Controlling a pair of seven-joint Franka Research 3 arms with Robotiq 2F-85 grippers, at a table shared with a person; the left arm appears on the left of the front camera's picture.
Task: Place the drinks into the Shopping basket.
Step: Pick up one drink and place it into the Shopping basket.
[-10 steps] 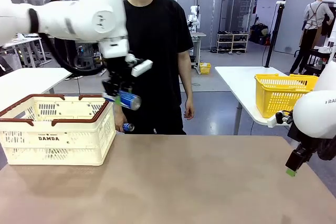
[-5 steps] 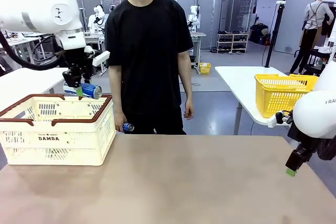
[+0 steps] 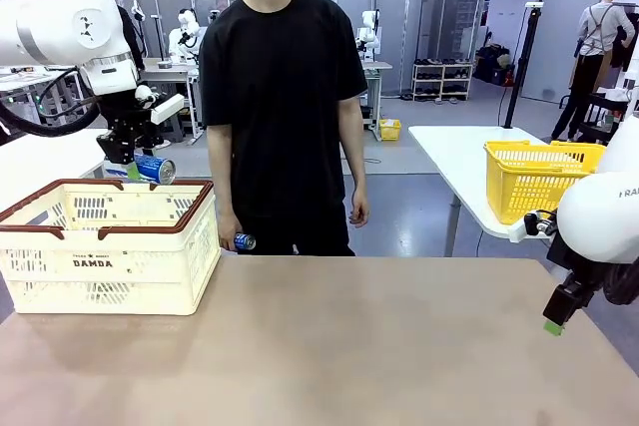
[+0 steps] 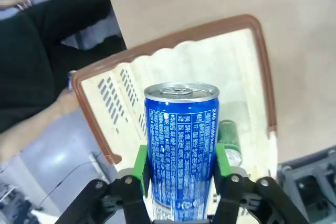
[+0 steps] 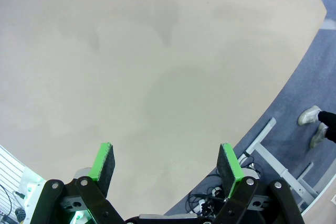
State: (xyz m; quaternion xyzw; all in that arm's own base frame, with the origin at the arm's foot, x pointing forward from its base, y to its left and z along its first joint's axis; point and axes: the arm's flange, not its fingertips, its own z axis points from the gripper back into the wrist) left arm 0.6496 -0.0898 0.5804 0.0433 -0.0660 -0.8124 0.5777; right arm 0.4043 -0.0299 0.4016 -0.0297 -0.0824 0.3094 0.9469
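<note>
Broadly, table: the tan table spans the lower half of the front view, its right part bare.
Person: a person in a black shirt stands at the far edge, upper centre of the front view, holding a small blue can low in one hand.
Shopping basket: the cream Shopping basket with a reddish-brown rim sits on the table at the left of the front view; in the left wrist view its open inside lies under the gripper.
Left gripper: the left gripper hangs over the basket's far rim at upper left of the front view, jaws clamped on a blue can held sideways.
Right gripper: the right gripper, at the right edge of the front view, hovers off the table with jaws wide apart and nothing between them.
Green can: a green can lies inside the basket, right of the blue can in the left wrist view.
</note>
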